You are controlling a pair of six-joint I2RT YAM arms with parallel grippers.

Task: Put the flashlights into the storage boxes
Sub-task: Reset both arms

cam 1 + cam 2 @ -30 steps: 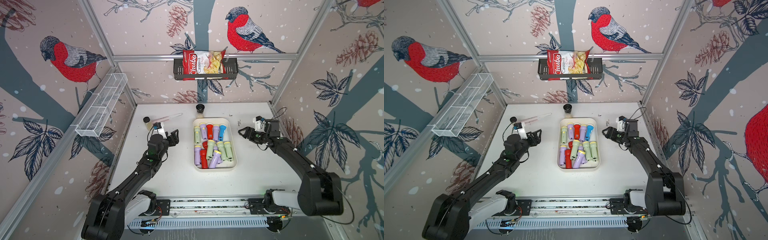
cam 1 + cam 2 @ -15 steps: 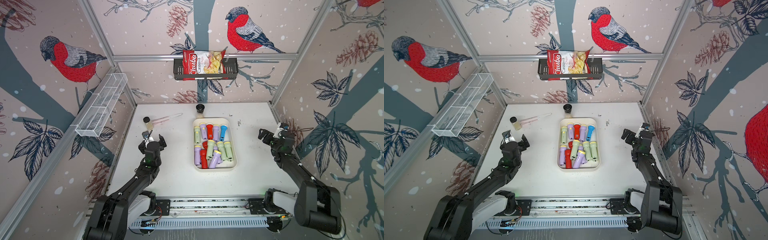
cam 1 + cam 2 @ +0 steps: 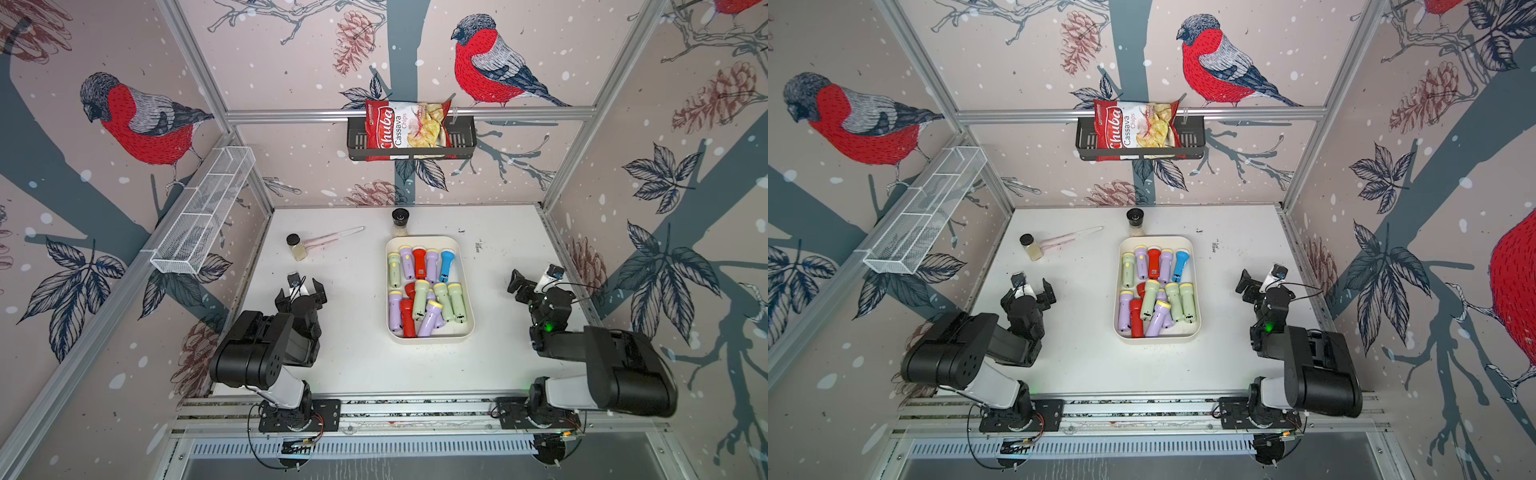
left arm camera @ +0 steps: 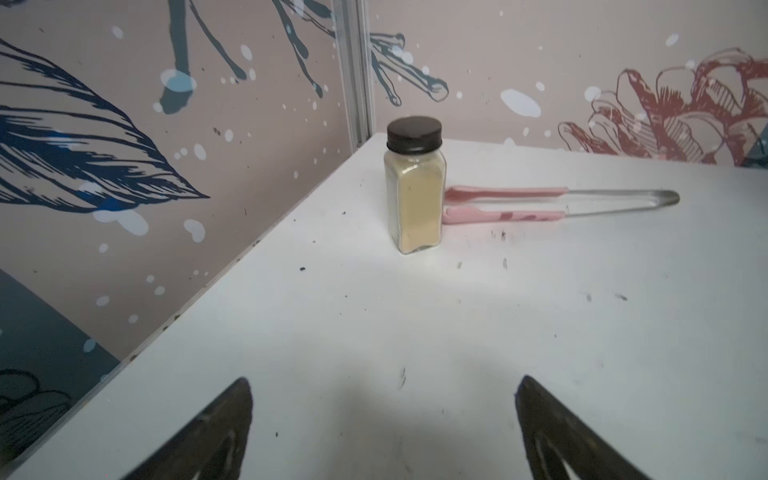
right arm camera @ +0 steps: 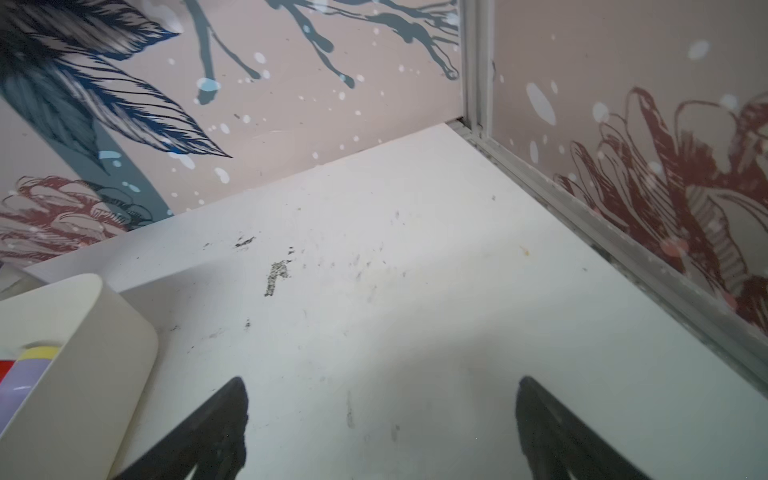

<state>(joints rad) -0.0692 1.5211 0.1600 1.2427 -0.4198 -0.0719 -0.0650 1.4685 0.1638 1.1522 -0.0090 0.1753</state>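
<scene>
The cream-white storage box (image 3: pixel 432 338) (image 3: pixel 1158 338) lies mid-table in both top views. Several flashlights lie inside it: lilac, pale green and red ones, plus one blue flashlight (image 3: pixel 446 266) (image 3: pixel 1180 266). I see none on the bare table. My left gripper (image 3: pixel 300 293) (image 3: pixel 1029 294) hangs low, left of the box and well apart from it. It is open and empty, with only bare table under it (image 4: pixel 384 415). My right gripper (image 3: pixel 534 286) (image 3: pixel 1262 286) sits right of the box, open and empty (image 5: pixel 382 415). The right wrist view catches a box corner (image 5: pixel 83 332) with a yellow-rimmed lilac flashlight (image 5: pixel 25 378) inside.
A black-capped spice jar (image 3: pixel 296 247) (image 4: pixel 415 195) and pink-handled tongs (image 3: pixel 332 237) (image 4: pixel 540 203) lie at the back left. A second jar (image 3: pixel 400 222) stands just behind the box. A white wire basket (image 3: pixel 203 212) hangs on the left wall. A black wall basket (image 3: pixel 465 137) holds a chips bag.
Both arms have drawn back from beside the box toward the front and folded up. Both sets of jaws have spread wider.
</scene>
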